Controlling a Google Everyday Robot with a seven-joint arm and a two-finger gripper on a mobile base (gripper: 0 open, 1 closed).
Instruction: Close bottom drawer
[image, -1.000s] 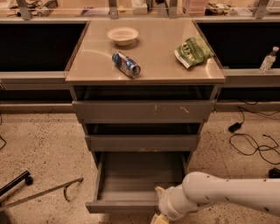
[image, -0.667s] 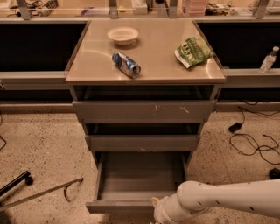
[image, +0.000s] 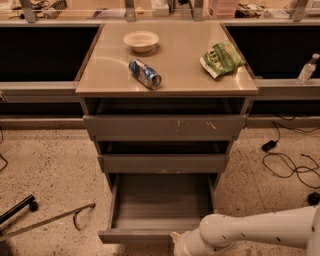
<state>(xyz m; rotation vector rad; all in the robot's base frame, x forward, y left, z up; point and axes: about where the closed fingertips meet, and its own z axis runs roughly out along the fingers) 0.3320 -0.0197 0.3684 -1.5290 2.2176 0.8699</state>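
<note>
The single camera view looks down on a tan worktop (image: 185, 75) with three grey drawers stacked under it. The bottom drawer (image: 160, 202) is pulled far out towards the camera, its deep grey box open and its plain front edge low in the picture. Above it, the middle drawer (image: 162, 163) sticks out a little. The top drawer (image: 162, 127), the widest of the three, has white scratches on its front and also sits slightly out. The white arm (image: 260, 229) comes in from the lower right corner and ends at the pincer (image: 178, 243), which is at the right part of the bottom drawer's front edge, touching it or just beside it. The lower border of the picture cuts the pincer off, so whether it is released or clenched cannot be told. On the worktop a pale bowl (image: 141, 40) stands near the back. A blue and silver can (image: 145, 73) lies on its side in front of the bowl, and a crumpled green bag (image: 221, 59) lies towards the right edge. A clear bottle (image: 306, 69) stands on the ledge at far right. Black cables (image: 290, 165) trail over the speckled floor (image: 55, 165) to the right of the drawers, and a thin metal rod (image: 50, 219) lies on the floor to the left.
</note>
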